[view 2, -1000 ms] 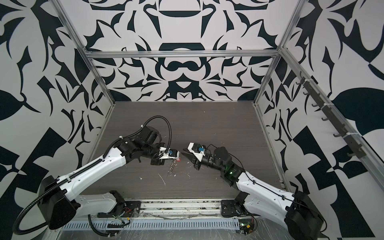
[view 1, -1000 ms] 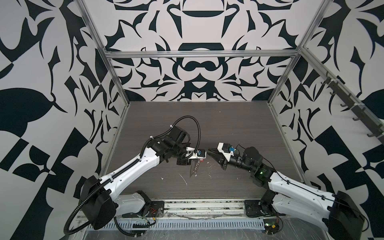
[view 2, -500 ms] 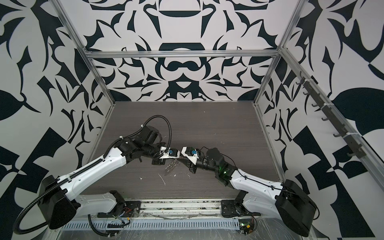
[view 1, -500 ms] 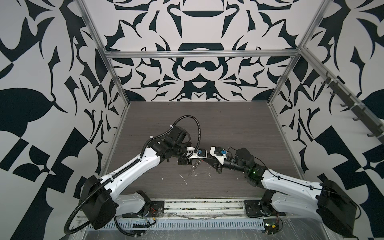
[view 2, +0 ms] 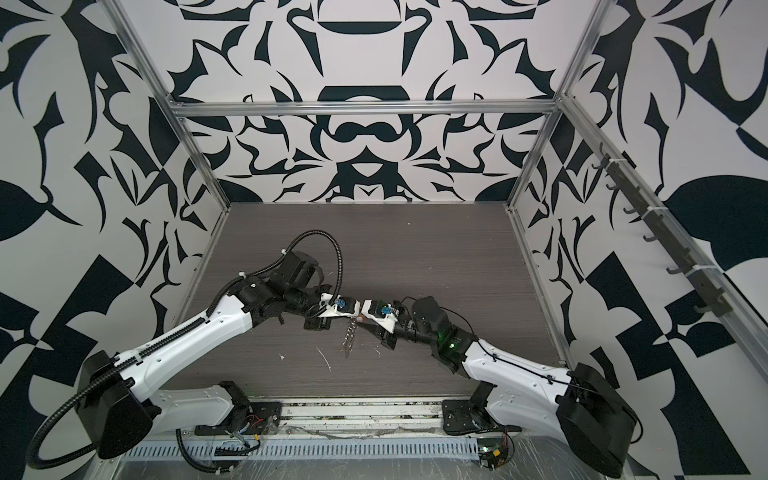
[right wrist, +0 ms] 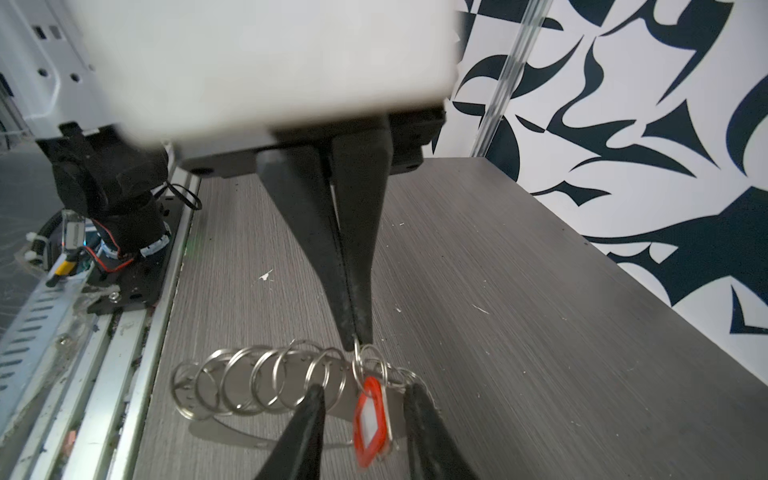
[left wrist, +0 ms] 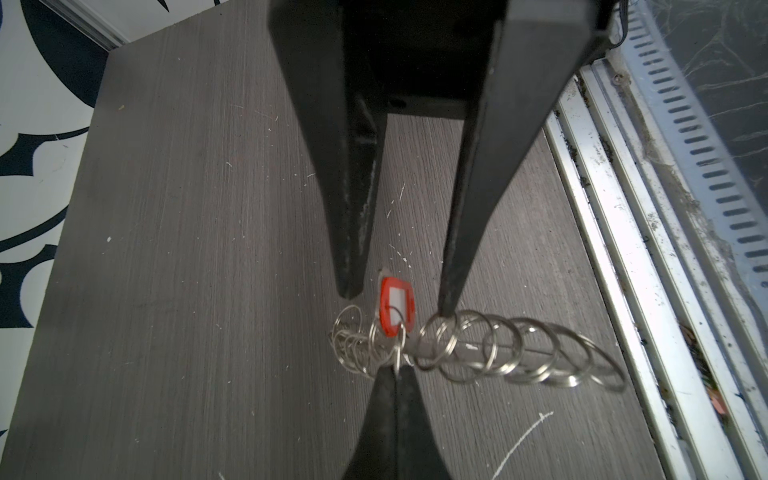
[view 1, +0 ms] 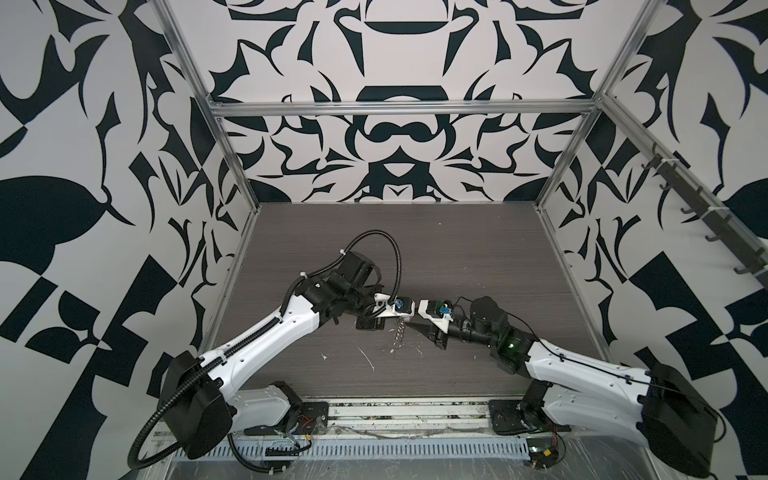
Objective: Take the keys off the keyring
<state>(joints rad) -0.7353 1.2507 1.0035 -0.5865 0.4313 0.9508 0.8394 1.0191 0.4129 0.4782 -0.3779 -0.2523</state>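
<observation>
The left claw [right wrist: 357, 336] is shut tight. It pinches one thin silver ring [right wrist: 355, 365] at the top of the keys [left wrist: 494, 353]. The keys look like a long row of small silver loops, and I cannot pick out one key from the rest. In both top views they sit in the lower middle of the frame, right where the two claws meet. They hang from the left claw down toward the table [view 1: 457, 249]. I cannot tell if the low end touches the table.

The right claw [right wrist: 365, 390] is open. It faces the left claw, tip to tip. The red tag [right wrist: 368, 419] hangs between its two fingers. One finger is right at the row of loops and may be touching it. The other finger is on the far side of the tag.

The long way of the row runs from the claws toward the metal rail [left wrist: 623, 249] at the front of the table. The left claw is the nearer one, since it holds the bunch. I think the right claw must close on a loop or a key. The tag is in the way. The loops are tiny and packed close, so it could grab the wrong one. A few white marks [view 1: 368, 362] lie on the table below.
</observation>
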